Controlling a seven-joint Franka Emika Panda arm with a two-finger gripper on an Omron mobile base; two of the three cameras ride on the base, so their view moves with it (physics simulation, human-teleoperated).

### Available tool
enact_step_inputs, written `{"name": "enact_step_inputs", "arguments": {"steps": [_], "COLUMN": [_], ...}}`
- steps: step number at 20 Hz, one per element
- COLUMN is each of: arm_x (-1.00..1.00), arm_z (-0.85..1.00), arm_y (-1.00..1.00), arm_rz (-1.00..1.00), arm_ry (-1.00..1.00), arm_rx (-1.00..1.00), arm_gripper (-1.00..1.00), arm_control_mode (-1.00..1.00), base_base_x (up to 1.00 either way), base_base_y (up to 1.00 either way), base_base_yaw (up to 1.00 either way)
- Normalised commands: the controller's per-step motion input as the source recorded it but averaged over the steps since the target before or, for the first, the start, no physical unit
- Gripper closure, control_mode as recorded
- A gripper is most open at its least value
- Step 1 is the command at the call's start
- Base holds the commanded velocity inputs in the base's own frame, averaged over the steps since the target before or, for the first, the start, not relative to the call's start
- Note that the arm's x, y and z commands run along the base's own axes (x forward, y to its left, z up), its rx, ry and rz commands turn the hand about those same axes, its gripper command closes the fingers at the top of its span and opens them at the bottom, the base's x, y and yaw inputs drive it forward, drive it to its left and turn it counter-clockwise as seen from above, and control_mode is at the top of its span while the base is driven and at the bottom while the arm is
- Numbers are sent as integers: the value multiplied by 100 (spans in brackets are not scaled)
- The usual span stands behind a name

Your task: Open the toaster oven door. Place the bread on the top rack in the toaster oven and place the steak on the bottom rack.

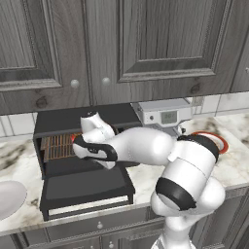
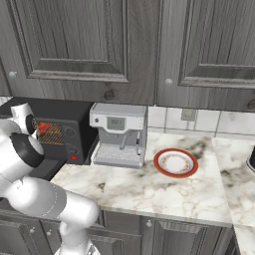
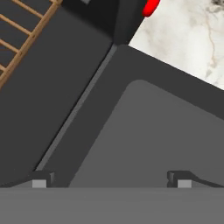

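Note:
The black toaster oven [image 1: 82, 119] stands open, its door [image 1: 87, 187] lying flat toward me. Inside show the top rack [image 1: 58, 140] and, under it, the bottom rack [image 1: 61, 153]. A small red lump, apparently the steak [image 2: 44, 128], rests on a rack at the opening's right; I cannot tell which rack. The bread is out of view. My hand [image 1: 92, 146] hangs in front of the opening. In the hand view my gripper [image 3: 110, 179] is open and empty just above the door [image 3: 153, 131], near its hinge line, with a rack [image 3: 22, 39] at upper left.
A silver coffee machine [image 1: 163, 114] stands right of the oven. Beyond it lies an empty red-rimmed plate [image 2: 175, 162] on the marble counter [image 2: 149, 194]. A pale round dish [image 1: 7, 197] sits at the far left. Grey cabinets [image 1: 146, 44] hang overhead.

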Motion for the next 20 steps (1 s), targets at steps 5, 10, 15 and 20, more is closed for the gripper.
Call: {"name": "enact_step_inputs", "arguments": {"steps": [5, 10, 15, 20], "arm_x": [14, 6, -40, -50], "arm_z": [0, 1, 14, 31], "arm_y": [0, 0, -7, -12], "arm_rz": [-9, -7, 1, 10], "arm_ry": [0, 0, 0, -2], "arm_rx": [0, 0, 0, -1], "arm_gripper": [-100, -100, -100, -100], "arm_control_mode": [-100, -100, -100, -100], "base_base_x": [0, 0, 0, 0], "base_base_y": [0, 0, 0, 0], "base_base_yaw": [0, 0, 0, 0]}}
